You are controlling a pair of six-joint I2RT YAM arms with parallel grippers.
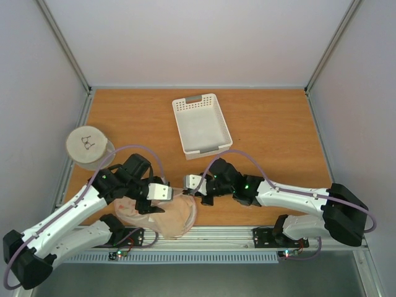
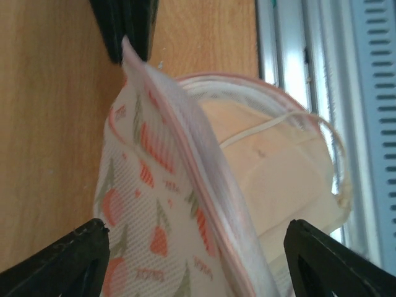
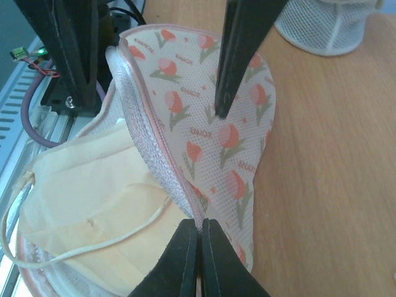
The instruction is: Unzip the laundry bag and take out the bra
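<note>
The laundry bag (image 1: 176,216) lies at the table's near edge, unzipped, with its patterned top flap (image 3: 210,124) pulled up on edge. The peach-beige bra (image 3: 86,185) lies uncovered inside on the white mesh, with a thin strap across it; it also shows in the left wrist view (image 2: 291,167). My right gripper (image 3: 199,232) is shut on the flap's zipper edge and holds it up; it shows in the left wrist view (image 2: 131,43). My left gripper (image 2: 198,260) is open, its fingers wide apart on either side of the raised flap, above the bag (image 1: 162,193).
A white perforated basket (image 1: 201,124) stands at the back middle. A white mesh holder with a round drawn-on disc (image 1: 88,145) stands at the left. The metal rail (image 1: 210,234) of the table's near edge runs right beside the bag.
</note>
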